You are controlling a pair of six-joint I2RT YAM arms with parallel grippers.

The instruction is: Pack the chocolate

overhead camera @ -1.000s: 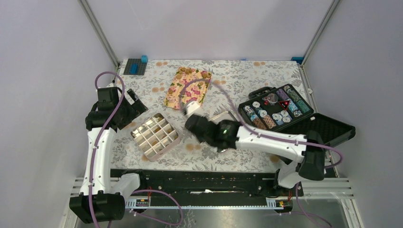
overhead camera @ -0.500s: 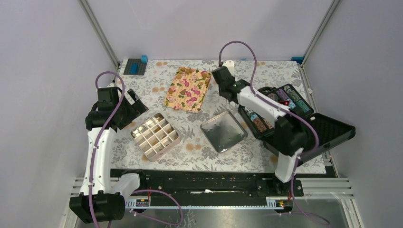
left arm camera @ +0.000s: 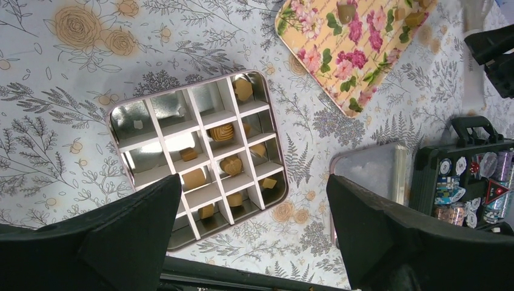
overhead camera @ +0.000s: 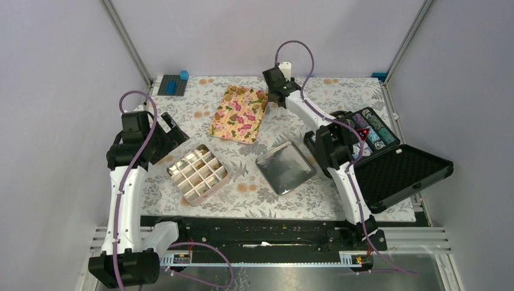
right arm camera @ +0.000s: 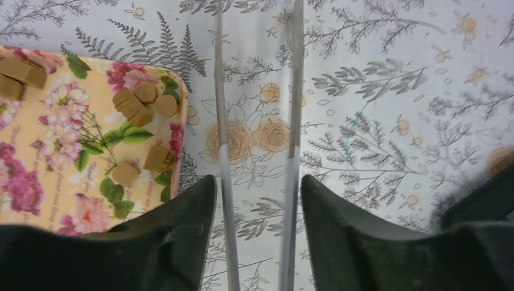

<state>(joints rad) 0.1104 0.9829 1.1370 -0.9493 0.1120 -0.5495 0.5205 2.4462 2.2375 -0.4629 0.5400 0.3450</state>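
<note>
Chocolate [right arm camera: 159,157] lies in two places: loose lumps on the tray [right arm camera: 54,151], most in its far left and far right corners, and several already dropped into cells of the tin [left arm camera: 130,118], which sits just off the tray's near side. Some cells are bare, but the packing looks past halfway.

The right end effector [right arm camera: 256,188] hangs over the table [right arm camera: 376,91] just beyond the tray's right rim, jaws parted and holding clear tongs. The left end effector [left arm camera: 253,182] hovers off the tray's near left, above the tin, spread wide and empty.

The step in hand is probably a pick from the far right corner. To do it well, I would slide the right end effector over the rim and centre it on a lump that stands alone; the two nearest the rim look easier than the three that touch each other. Come straight down, with the tongs only a little wider than the lump, so that no neighbour is caught. The raised rim may block one side of the tongs, so turn the wrist to close along it.
</note>
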